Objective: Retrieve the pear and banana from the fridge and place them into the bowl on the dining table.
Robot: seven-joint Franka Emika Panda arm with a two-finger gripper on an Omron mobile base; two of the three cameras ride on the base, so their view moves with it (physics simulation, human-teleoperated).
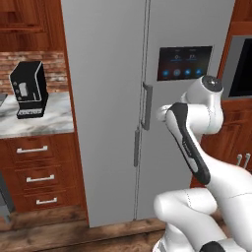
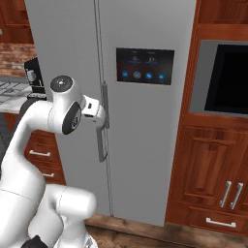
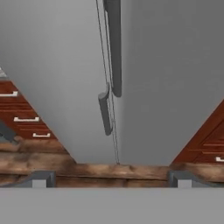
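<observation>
While both grey doors of the fridge (image 1: 113, 98) stand shut in front of me, my gripper (image 3: 111, 179) hangs near its two vertical bar handles (image 3: 114, 48), apart from them. My fingertips (image 3: 39, 179) are spread wide and hold nothing. A black coffee machine (image 1: 29, 88) sits on the marble counter (image 1: 34, 123) to the left.

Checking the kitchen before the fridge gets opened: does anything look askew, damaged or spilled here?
Nothing stands out. The fridge has both doors shut and flush, its handles straight. The coffee machine stands upright on the counter. The gripper is open, with nothing in it.
</observation>
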